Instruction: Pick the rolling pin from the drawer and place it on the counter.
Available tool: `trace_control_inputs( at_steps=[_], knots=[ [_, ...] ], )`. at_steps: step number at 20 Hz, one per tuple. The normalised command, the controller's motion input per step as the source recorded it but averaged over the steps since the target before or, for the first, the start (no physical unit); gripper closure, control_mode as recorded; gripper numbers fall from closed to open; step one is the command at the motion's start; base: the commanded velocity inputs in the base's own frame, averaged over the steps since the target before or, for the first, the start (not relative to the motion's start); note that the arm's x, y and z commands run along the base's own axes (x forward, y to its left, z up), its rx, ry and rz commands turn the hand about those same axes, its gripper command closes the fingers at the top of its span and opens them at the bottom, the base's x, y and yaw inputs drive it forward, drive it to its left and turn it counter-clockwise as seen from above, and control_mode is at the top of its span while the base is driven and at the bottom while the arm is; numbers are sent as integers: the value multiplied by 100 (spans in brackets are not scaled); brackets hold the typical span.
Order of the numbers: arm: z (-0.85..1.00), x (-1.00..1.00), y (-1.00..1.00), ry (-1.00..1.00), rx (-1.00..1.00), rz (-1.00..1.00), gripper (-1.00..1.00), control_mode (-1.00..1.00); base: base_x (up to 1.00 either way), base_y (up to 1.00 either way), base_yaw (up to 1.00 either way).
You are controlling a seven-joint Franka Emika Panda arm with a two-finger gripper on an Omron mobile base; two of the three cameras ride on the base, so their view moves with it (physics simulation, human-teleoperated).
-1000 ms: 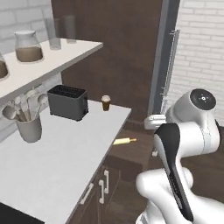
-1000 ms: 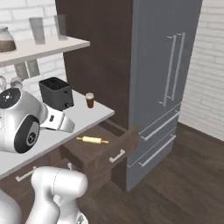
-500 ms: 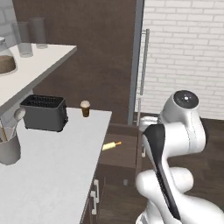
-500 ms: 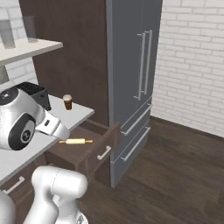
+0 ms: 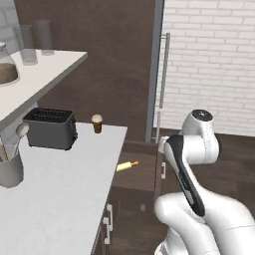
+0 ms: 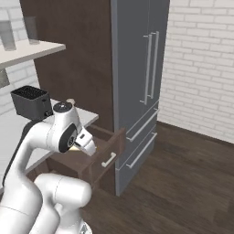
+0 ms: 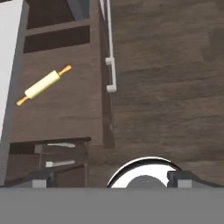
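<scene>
Where the drawer (image 7: pixel 65 109) stands open, rolling pin (image 7: pixel 43 85) inside, counter (image 5: pixel 55 194) beside.

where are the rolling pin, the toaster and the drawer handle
rolling pin (image 7: pixel 42 85), hand view, middle of its barrel
toaster (image 5: pixel 50 130), left base view, front side
drawer handle (image 7: pixel 111 61), hand view, the bar

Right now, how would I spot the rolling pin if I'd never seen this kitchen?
Find the long pale counter; at its end an open dark-brown drawer juts out. The rolling pin lies slantwise on its floor, a slim pale-yellow cylinder with orange pegs.
</scene>
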Motion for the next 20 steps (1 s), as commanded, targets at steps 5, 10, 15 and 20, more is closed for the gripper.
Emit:
trace_control_inputs(
  at_steps=[5, 10, 15, 20],
  knots=[
    [-82, 100, 0, 22, 0, 0, -100, -100, 0, 0, 0],
    [-46, 95, 0, 23, 0, 0, -100, -100, 0, 0, 0],
    [-40, 84, 3, 15, 0, 0, -100, -100, 0, 0, 0],
    [-55, 92, 27, 16, -2, 0, -100, -100, 0, 0, 0]
  ],
)
